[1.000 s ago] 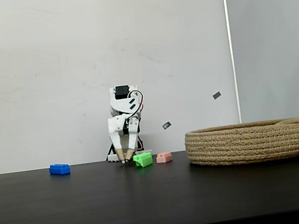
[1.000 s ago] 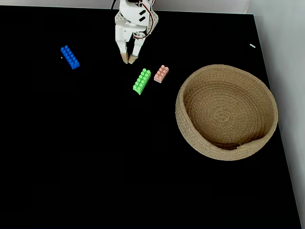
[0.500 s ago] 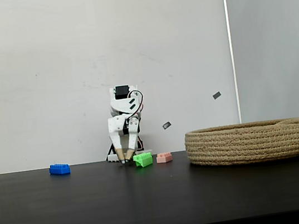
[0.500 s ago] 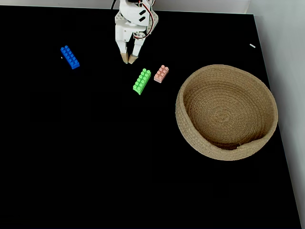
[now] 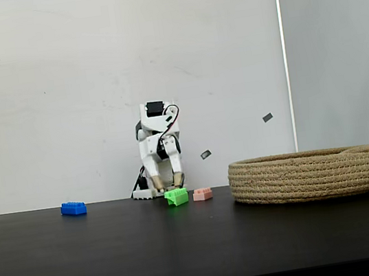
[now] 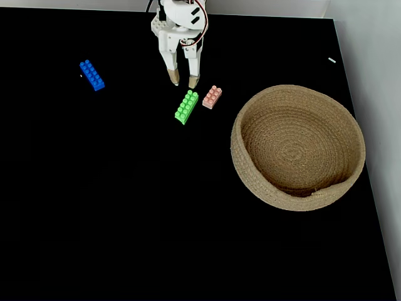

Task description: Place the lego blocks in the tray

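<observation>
On the black table lie three lego blocks: a blue one (image 6: 92, 75) (image 5: 73, 208) at the left, a bright green one (image 6: 186, 106) (image 5: 176, 196) in the middle and a pale pink one (image 6: 212, 96) (image 5: 202, 193) beside it. My white gripper (image 6: 184, 81) (image 5: 166, 186) hangs open just behind the green block, fingertips pointing down, nothing between them. The tray (image 6: 298, 146) (image 5: 307, 174), a round coiled tan rope basket, stands to the right, with nothing inside.
The arm's base (image 6: 180, 11) stands at the table's far edge by a white wall. The table's right edge (image 6: 363, 163) runs close past the basket. Small dark marks (image 5: 267, 117) are stuck on the wall.
My gripper has opened its fingers and shifted slightly right toward the green block, rising a little off the table. The blocks and basket have not moved.
</observation>
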`<state>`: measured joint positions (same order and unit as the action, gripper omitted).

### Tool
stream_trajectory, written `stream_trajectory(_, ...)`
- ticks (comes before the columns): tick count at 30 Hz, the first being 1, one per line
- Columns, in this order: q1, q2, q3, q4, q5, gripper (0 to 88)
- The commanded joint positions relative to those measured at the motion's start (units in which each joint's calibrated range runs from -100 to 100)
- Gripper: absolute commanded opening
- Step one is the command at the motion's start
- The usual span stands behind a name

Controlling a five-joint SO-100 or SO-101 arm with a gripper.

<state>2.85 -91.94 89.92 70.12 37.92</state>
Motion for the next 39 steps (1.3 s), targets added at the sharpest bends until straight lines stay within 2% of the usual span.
stream_trajectory(1, -3.9, 7.2, -11.2, -0.3, -2.4, 16.8)
stream_trajectory(8, -8.4, 26.7, -23.7, -0.7, -9.4, 17.8)
stream_trajectory(18, -9.9, 48.0, -29.0, -7.3, -13.6, 21.2)
stream_trajectory(26, -13.5, 52.2, -32.6, -7.2, -15.8, 23.5)
stream_trajectory(39, -16.1, 58.4, -33.9, -8.9, -17.8, 22.0)
